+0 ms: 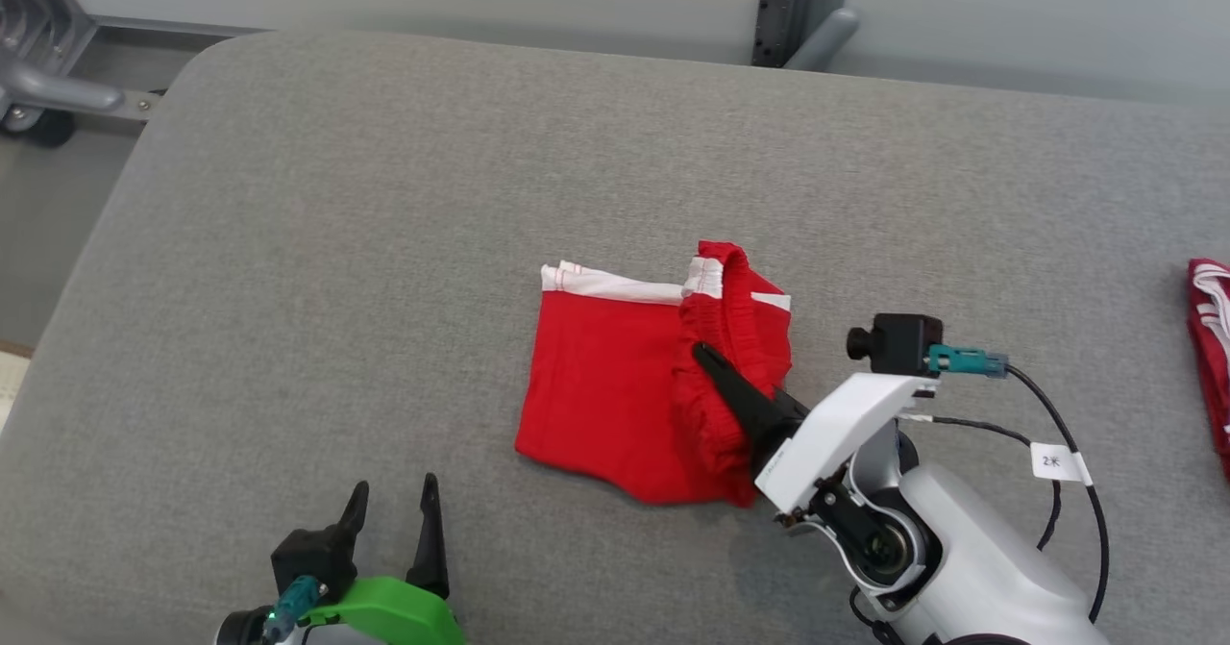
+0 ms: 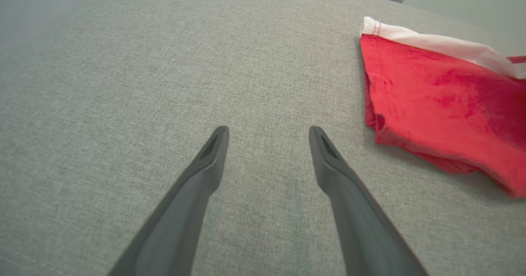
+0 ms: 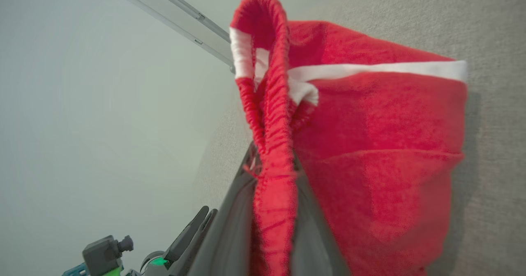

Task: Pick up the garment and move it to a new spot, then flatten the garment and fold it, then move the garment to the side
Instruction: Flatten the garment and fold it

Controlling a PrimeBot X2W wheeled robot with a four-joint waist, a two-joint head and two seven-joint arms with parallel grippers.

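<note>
I reckon the fold's about done: shorts [image 1: 601,366] lie doubled mid-worktop [image 1: 336,241]; right hand [image 1: 701,351] clamps the waistband [image 1: 735,275]; left hand [image 1: 395,483] wide, idle; the move aside is yet to do.

Grey padded table [image 1: 288,241] before me, soft even light.
Its woven fabric top has a rounded corner at my far left; beyond it I see a grey metal frame [image 1: 58,92] with a dark wheel [image 1: 38,128], a grey post [image 1: 793,11] and pale floor [image 1: 58,232].
</note>
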